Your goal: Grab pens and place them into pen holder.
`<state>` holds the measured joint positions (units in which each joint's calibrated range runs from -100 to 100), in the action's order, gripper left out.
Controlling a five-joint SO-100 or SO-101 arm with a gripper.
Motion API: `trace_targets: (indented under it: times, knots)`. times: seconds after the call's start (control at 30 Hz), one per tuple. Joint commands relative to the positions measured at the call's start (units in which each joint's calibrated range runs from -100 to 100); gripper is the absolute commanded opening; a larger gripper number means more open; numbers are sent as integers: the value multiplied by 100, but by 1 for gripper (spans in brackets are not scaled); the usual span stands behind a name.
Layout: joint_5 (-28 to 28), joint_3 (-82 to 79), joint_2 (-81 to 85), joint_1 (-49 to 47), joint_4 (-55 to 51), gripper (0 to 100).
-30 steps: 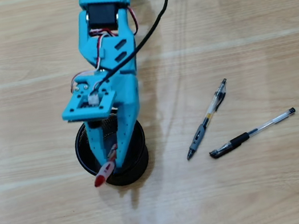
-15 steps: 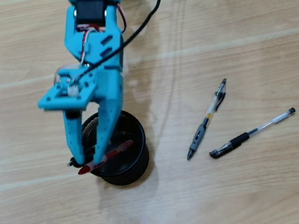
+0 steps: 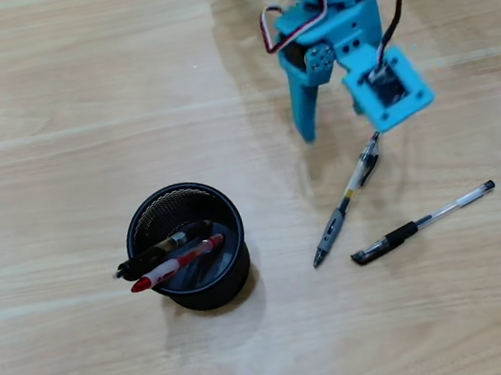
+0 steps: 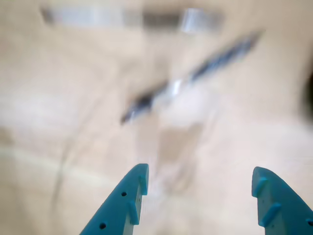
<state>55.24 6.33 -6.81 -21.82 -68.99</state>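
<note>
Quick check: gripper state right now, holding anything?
Gripper: partly open and empty, jaws apart above the table, two pens blurred ahead of it in the wrist view.

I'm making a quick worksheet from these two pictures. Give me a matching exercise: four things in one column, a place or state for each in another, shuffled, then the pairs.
Things:
1. red pen
2. claw
3. clear pen with dark cap
4. mesh cup

Places or states:
A. partly open, empty
B. lying flat on the table, at the right of the overhead view
C. leaning inside the cup
D. standing upright, holding two pens

Pairs: 1-C, 2-A, 3-B, 4-D
</note>
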Motion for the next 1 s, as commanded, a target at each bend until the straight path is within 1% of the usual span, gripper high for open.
trace_targets:
  times: [0.0,0.07,0.13,0.27,0.4,0.67,0.8,0.9,0.97]
  knots:
    - [1047,422,-274,-108,-540,24]
    - [1329,422,-418,-60,-385,24]
    - [1454,422,-570,94,-127,24]
    - [1501,494,-975,287,612,24]
    - [1611,1119,-1686,344,1136,23]
    - [1642,2966,-3418,328,1162,23]
    - [1648,3292,-3968,376,1162,23]
    - [1648,3247,-3934,392,1128,23]
    - [1648,3219,-3850,424,1068,21]
